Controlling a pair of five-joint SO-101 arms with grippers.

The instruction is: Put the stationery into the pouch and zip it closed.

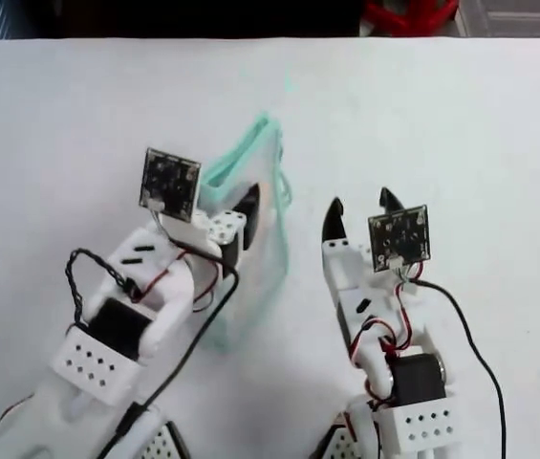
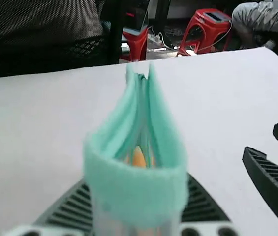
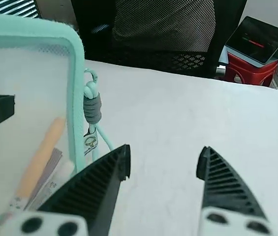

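A mint-edged mesh pouch (image 1: 255,172) stands upright on its end, with my left gripper (image 1: 247,212) shut on its middle. In the left wrist view the pouch (image 2: 139,187) rises between my jaws, its top seam slightly parted, and an orange pencil (image 2: 138,158) shows inside. The right wrist view shows the pouch (image 3: 30,93) side-on, holding the orange pencil (image 3: 43,155) and pale stationery beside it. The zipper pull (image 3: 92,105), with its cord, hangs at the pouch's edge. My right gripper (image 1: 360,205) stands open just right of the pouch, apart from it and holding nothing.
The white table (image 1: 461,143) has free room to the right and at the back. A black mesh chair (image 3: 163,34) and a red stool (image 3: 249,69) stand beyond the far edge. Cables (image 1: 83,277) run along both arms.
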